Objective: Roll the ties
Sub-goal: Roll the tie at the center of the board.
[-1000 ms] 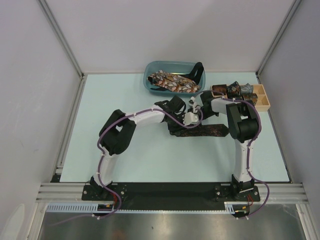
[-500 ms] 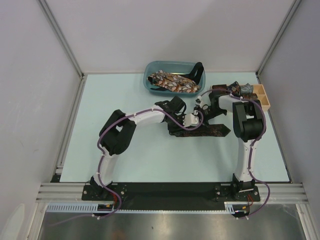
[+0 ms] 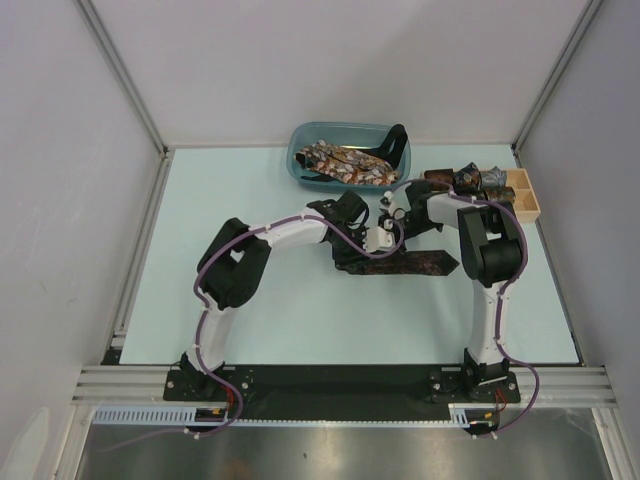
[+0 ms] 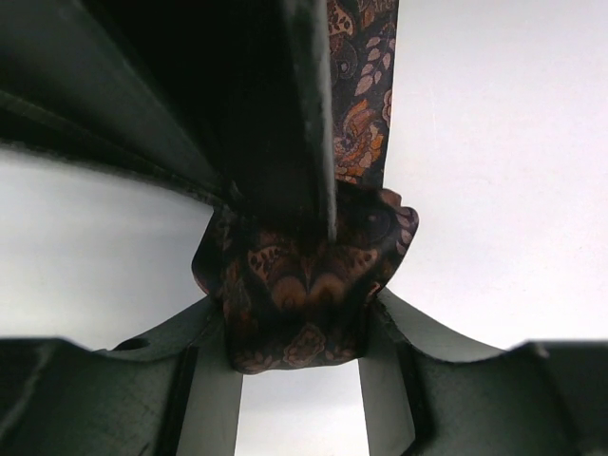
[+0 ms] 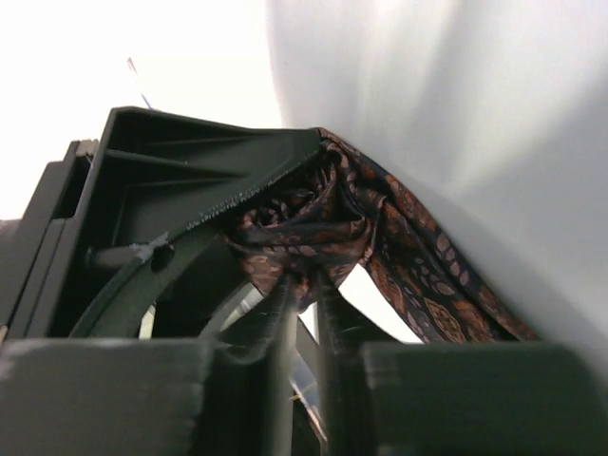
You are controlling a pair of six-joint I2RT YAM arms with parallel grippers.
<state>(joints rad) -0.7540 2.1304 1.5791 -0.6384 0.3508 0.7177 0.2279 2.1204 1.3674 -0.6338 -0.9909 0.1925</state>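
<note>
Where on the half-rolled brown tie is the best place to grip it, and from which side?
Grip the brown tie at its rolled end, pinching across the coil's two sides, coming from opposite the flat tail. The coil is thick and compact; the tail lies flat on the table, with little to pinch.

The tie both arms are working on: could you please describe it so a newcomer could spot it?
On the pale green table, look nearer than the blue plastic tub. The dark brown paisley-print fabric necktie lies as a flat strip, one end coiled between the left hand and right hand. The other ties sit in the tub or the wooden box.
</note>
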